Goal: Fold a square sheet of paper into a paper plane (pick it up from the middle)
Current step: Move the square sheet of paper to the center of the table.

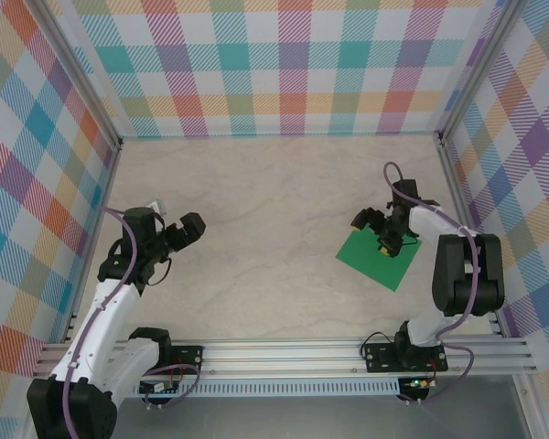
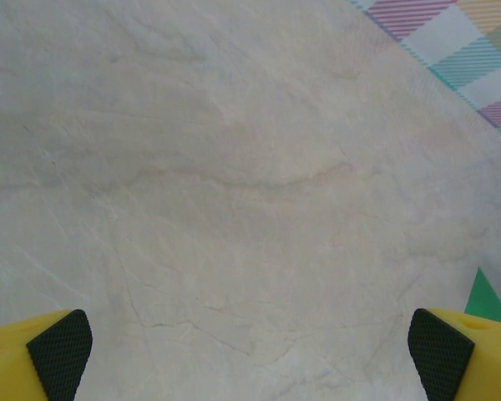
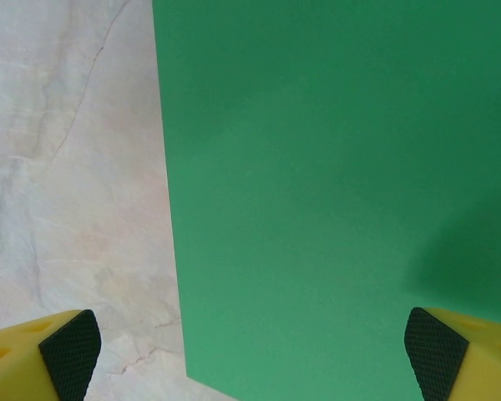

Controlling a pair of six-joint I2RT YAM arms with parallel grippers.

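The square sheet of paper (image 1: 373,262) lies flat and unfolded on the marble table at the right, bright green and turned like a diamond. My right gripper (image 1: 378,234) hangs open just above its far part. In the right wrist view the sheet (image 3: 334,184) spreads under the right gripper (image 3: 252,359); the left pad (image 3: 70,354) is over bare table, the right pad (image 3: 434,354) over the paper, nothing between them. My left gripper (image 1: 183,227) is open over bare table at the left. In the left wrist view the left gripper (image 2: 250,355) holds nothing, and a corner of the sheet (image 2: 487,299) peeks in at the right.
Plaid walls (image 1: 274,64) close the table on three sides, and an aluminium rail (image 1: 293,352) runs along the near edge. The marble tabletop (image 1: 274,210) stretches between the two arms.
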